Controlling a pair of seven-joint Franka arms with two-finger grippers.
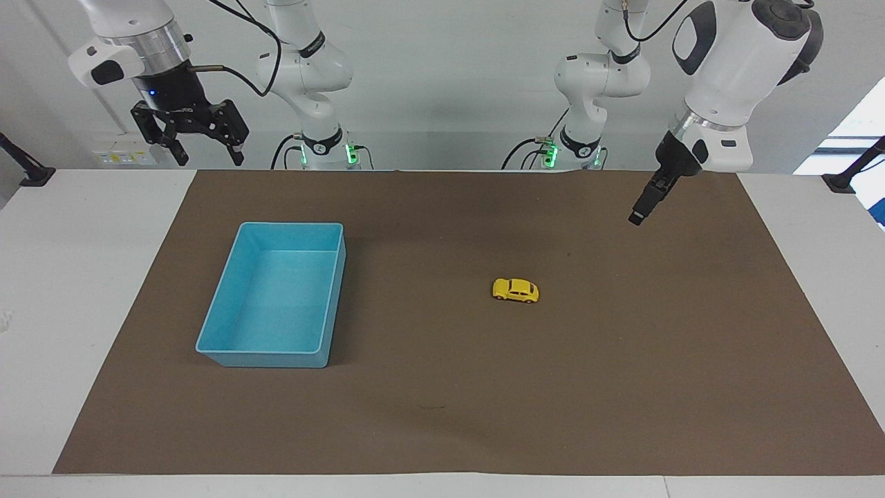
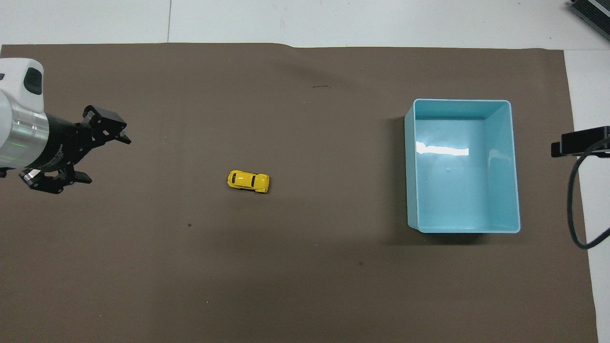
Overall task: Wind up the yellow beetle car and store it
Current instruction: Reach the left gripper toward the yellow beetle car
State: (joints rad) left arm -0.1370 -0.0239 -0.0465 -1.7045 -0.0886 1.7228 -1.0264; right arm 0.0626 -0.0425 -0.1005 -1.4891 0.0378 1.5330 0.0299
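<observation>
Brown paper mat [image 1: 442,415] covers most of the white table [image 1: 83,277], and the account runs across the facing view from its left edge. Up at that edge the right gripper [image 1: 202,153] hangs in the air over the table's side edge at the right arm's end, its fingers spread wide with nothing between them; this arm waits. Below it, toward the right arm's end of the table, a blue bin [image 1: 325,304] rests on the mat with nothing inside. Near the middle of the mat, well apart from the bin, the yellow beetle car [image 1: 516,290] stands on its wheels, side-on to the robots, untouched by either arm. Last comes the left gripper [image 1: 639,211], raised over the mat toward the left arm's end and pointing almost straight down; in the overhead view [image 2: 107,159] its fingers are spread apart and hold nothing, and it is well apart from the car [image 2: 248,181]
</observation>
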